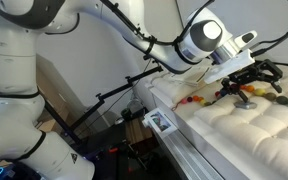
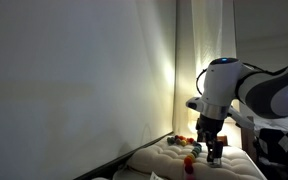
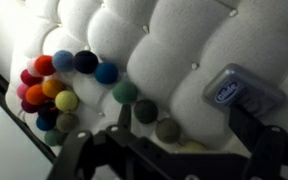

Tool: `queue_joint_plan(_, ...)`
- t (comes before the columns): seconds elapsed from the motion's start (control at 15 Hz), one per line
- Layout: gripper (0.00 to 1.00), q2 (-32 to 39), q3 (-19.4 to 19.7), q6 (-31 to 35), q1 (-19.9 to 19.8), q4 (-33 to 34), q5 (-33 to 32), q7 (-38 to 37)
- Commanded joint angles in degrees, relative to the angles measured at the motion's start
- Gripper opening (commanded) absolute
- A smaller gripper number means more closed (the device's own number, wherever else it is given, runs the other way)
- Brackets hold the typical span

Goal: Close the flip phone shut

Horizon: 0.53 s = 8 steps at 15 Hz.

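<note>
**Robot arm** (image 1: 134, 35): white and jointed. It reaches from the left of the room across to the right and bends down at the wrist, so the tool faces the surface below.

**Cushion** (image 1: 234, 130): white, tufted and buttoned, bearing every small item here. Its soft dimples probably keep loose things from rolling off.

**Gripper** (image 1: 252, 85): hangs low over the right part of the cushion. In the wrist view its dark fingers (image 3: 274, 150) stand far apart with nothing between them. I judge it is kept wide so that one finger can push a lid down rather than pinch it.

**Row of coloured balls** (image 3: 64, 85): red, orange, yellow, blue, green and darker ones, touching in a curved string across the cushion. They are no part of the job, merely close by.

**Flip phone** (image 3: 239, 90): small and silver-grey with a blue mark on its face. It rests on the cushion next to the ball row and just beside the right finger. How far its lid gapes I cannot tell.
</note>
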<state>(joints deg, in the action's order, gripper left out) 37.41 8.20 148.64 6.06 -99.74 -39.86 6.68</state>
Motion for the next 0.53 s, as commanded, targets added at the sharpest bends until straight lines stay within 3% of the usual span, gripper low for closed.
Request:
queue_joint_plan(0.0, 1.0, -0.76, -0.05, -1.66, 0.79, 0.39, -1.77, 0.11)
queue_joint_plan(0.47, 1.0, -6.87, 1.69, -1.82, 5.04, -1.97, -12.76, -6.34)
